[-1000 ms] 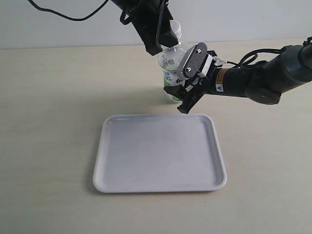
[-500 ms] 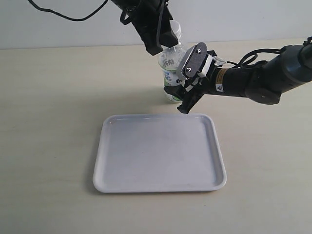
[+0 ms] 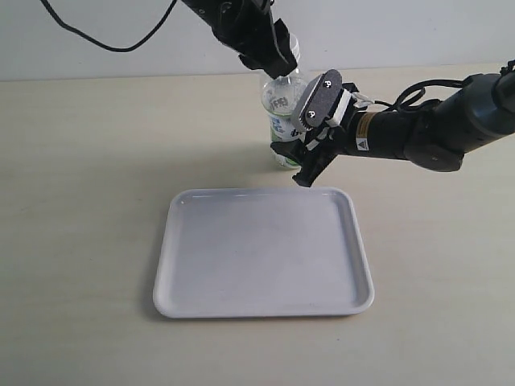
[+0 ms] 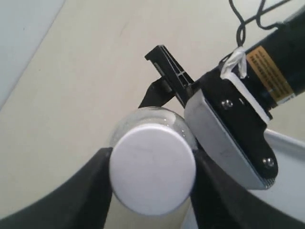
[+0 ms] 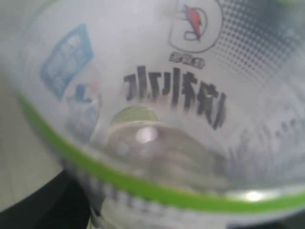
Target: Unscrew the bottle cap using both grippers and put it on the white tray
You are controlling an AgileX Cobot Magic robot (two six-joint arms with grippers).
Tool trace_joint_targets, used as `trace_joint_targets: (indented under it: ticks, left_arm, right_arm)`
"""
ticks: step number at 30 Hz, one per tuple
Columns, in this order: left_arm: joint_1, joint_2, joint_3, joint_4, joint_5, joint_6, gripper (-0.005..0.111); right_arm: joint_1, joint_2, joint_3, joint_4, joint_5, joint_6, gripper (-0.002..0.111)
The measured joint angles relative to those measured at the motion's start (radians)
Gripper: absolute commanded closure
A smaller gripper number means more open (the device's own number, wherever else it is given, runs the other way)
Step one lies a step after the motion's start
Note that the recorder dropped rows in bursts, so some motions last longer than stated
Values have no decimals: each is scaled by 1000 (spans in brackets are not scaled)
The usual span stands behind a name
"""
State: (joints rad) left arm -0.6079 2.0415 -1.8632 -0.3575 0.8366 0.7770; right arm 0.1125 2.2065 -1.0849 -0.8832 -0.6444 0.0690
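Note:
The clear bottle (image 3: 279, 121) with its white-green label stands upright on the table just behind the white tray (image 3: 262, 299). My dark left gripper (image 3: 283, 58) comes down from above and is shut on the white bottle cap (image 4: 152, 168), one dark finger (image 4: 83, 191) pressed on each side. The right gripper (image 3: 304, 141), with a grey jaw plate (image 3: 319, 98), reaches in from the right and is shut on the bottle's body. In the right wrist view the label (image 5: 181, 90) fills the frame, blurred and very close.
The tray lies in front of the bottle, its far rim (image 3: 257, 193) just under the right gripper's lower finger (image 3: 310, 170). The right arm (image 3: 434, 129) with cables stretches across the table's right side. A pale wall (image 3: 121, 64) runs behind the table.
The left gripper has turned about the cap, its body swinging up and to the right. The bottle and the right gripper have stayed where they were.

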Motion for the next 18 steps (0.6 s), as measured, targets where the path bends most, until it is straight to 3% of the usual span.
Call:
trace_joint_targets:
  ticks: [4,11,18]
  left_arm:
    - [0,0,0,6,-4,-113,107]
    - [0,0,0,10,-8,-155,107]
    - [0,4,-51,23,49,-369,107]
  right_arm:
    - [0,0,0,4,0,0,108]
    - [0,0,-2,6,5,0,108]
    - [0,0,-2,6,7,0,108]
